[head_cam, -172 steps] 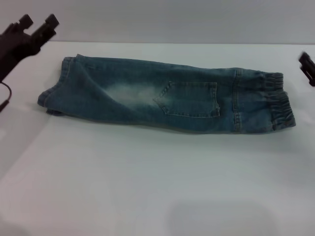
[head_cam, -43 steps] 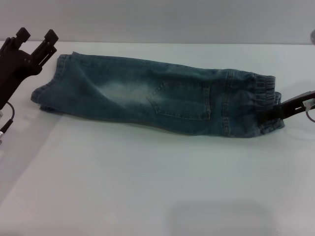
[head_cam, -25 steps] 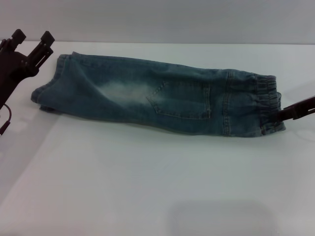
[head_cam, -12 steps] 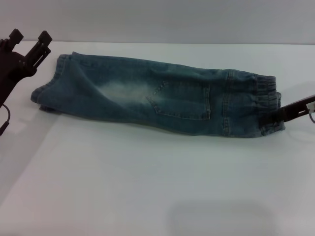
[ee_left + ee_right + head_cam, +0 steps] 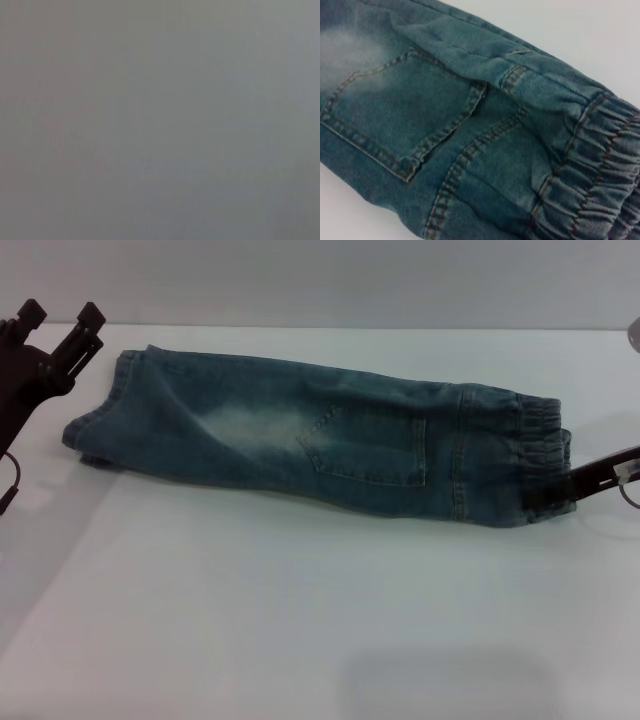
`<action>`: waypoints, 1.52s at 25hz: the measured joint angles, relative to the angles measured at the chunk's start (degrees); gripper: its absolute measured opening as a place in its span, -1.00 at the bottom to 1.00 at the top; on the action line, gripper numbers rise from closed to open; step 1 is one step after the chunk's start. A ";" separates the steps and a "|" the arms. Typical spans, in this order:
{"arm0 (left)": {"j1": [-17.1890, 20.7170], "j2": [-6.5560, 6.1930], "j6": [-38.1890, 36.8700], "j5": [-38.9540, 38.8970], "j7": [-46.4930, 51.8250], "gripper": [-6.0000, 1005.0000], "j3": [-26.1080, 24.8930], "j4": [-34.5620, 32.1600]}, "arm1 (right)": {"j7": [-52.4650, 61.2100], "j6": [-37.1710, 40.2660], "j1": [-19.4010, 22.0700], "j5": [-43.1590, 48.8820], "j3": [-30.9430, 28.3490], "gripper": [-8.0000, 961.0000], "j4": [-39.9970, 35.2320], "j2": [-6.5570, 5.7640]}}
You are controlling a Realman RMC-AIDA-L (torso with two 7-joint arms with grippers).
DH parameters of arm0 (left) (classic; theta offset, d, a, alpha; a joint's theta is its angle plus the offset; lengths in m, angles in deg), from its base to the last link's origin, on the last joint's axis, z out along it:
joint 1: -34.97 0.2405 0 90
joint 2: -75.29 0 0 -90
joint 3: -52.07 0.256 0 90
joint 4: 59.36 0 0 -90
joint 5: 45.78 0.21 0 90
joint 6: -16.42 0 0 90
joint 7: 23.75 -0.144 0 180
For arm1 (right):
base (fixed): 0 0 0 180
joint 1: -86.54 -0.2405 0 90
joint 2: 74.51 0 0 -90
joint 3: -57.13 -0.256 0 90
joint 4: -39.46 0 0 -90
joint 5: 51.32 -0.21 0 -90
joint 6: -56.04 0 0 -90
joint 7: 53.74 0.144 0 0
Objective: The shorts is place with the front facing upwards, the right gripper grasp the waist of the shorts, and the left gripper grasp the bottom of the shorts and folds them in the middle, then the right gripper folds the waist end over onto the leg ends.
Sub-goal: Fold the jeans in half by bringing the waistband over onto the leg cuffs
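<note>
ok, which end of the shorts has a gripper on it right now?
The gathered elastic waist. The right gripper sits at its lower corner, touching the denim. The flat leg hems lie free; the left gripper hovers open beside them.

Left wrist view plain grey blur, we can't make out anything. Right gripper (image 5: 548, 498) mostly cut off at head view's edge, tips buried at waist (image 5: 540, 455), grip unclear. Left gripper (image 5: 60, 318) body cropped too.
</note>
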 joint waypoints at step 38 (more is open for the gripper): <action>0.02 0.00 1.10 0.59 -3.17 0.68 1.00 2.38 | -0.43 1.30 -1.82 -0.64 8.25 -0.79 -3.12 0.36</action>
